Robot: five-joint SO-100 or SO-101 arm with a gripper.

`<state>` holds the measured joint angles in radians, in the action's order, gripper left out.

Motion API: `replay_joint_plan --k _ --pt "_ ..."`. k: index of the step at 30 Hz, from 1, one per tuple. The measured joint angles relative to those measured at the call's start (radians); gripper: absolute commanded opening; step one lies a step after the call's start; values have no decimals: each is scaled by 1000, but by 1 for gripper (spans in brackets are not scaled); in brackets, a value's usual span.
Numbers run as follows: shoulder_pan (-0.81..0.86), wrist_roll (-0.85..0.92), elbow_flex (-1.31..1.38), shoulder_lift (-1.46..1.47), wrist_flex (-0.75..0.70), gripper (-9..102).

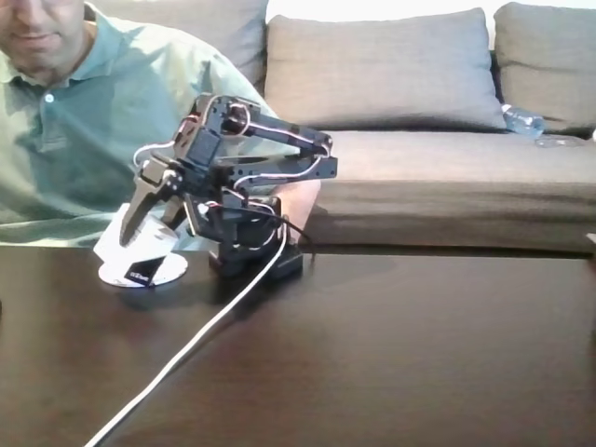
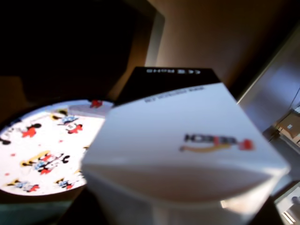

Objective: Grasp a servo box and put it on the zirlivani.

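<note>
Your pincer [image 1: 140,219] grips the servo box [image 2: 187,150] – logo too blurred to read – tilted over the cartoon-printed zirlivani [image 2: 42,150] near the desk's [image 1: 391,354] far-left edge.

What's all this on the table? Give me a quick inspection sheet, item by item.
Surface: dark glossy table.
Job's things: servo box tilted over the zirlivani, a round white disc with cartoon prints.
Clutter: nothing seen.
Gripper: gripper at the box; holding it.
Cables: white cable trailing across the table.
Surroundings: grey sofa, plastic bottle, seated person.
</note>
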<state>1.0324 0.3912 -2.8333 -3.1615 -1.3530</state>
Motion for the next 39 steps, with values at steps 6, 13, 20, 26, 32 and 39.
replay_joint_plan --k 6,13,20,26,32,39 --pt "-84 -61 196 21 -89 11" --pt "-32 -98 549 322 -170 11" --pt "298 -98 620 698 -117 11" --pt "506 -74 528 733 -40 11" --pt "506 -37 417 736 23 11" --pt "448 -37 379 736 35 11"
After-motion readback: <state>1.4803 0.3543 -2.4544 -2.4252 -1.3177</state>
